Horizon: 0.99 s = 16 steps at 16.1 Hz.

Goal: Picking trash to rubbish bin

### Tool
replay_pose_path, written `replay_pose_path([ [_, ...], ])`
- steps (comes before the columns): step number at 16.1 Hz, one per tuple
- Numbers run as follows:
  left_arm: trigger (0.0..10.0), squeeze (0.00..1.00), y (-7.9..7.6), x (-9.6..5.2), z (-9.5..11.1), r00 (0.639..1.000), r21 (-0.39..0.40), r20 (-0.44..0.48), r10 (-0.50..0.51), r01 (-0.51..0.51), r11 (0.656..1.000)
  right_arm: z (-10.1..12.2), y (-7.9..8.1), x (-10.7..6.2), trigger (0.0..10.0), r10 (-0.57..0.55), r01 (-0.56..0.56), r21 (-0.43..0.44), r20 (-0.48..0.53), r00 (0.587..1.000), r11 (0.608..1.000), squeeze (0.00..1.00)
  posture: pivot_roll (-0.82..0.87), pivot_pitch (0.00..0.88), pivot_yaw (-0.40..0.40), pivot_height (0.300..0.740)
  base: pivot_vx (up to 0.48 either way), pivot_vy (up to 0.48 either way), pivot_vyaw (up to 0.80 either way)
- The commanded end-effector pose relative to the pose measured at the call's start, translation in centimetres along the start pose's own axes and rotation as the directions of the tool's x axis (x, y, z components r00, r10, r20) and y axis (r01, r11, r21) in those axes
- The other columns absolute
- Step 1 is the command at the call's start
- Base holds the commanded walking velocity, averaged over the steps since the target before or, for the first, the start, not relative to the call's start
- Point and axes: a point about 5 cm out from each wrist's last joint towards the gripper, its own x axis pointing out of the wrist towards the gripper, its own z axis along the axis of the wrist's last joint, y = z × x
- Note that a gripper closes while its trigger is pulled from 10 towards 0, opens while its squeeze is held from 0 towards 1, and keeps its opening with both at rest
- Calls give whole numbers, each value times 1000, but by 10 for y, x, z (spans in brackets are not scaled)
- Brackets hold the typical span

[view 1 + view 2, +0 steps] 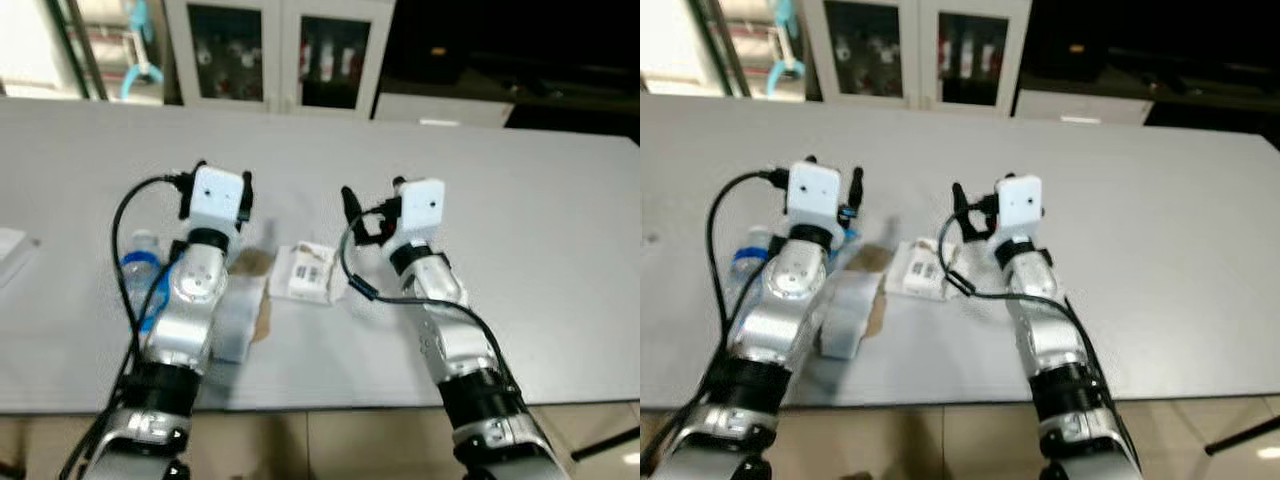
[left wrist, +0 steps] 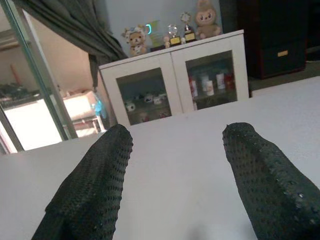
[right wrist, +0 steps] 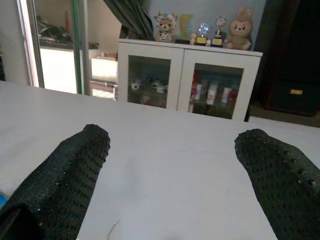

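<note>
A crumpled white packet with a barcode [image 1: 305,272] lies on the grey table [image 1: 540,230], between my two arms. A brown scrap of paper [image 1: 252,262] lies just left of it. A plastic bottle with a blue label [image 1: 138,268] lies by my left forearm, and a pale grey wrapper [image 1: 238,318] lies half under that arm. My left gripper [image 1: 224,178] is raised above the brown scrap, open and empty; its fingers [image 2: 95,175] stand wide apart. My right gripper [image 1: 372,195] hovers just right of the packet, also open, with nothing between its fingers [image 3: 270,165].
A white cabinet with glass doors [image 1: 280,55] stands beyond the far edge of the table, with plush toys [image 3: 237,22] on top. A flat white object [image 1: 12,248] lies at the table's left edge. The table's near edge runs just below my elbows.
</note>
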Motion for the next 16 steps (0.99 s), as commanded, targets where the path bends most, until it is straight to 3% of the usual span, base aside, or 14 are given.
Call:
replay_pose_path([
  [1,10000,0,-5,-1,1,1000,-16,9,-19,20,1000,3,-5,0,10000,-12,12,7,15,1000,1000,0,22,2,-82,740,0,0,0],
  [7,10000,0,-6,0,2,1000,7,12,-20,20,1000,5,-5,0,10000,-4,4,6,21,1000,1000,0,19,0,-87,740,0,0,0],
  [16,10000,0,-3,0,2,1000,10,4,2,-3,1000,3,-3,-1,10000,18,-18,-24,8,1000,1000,0,16,31,-95,740,0,-260,99],
])
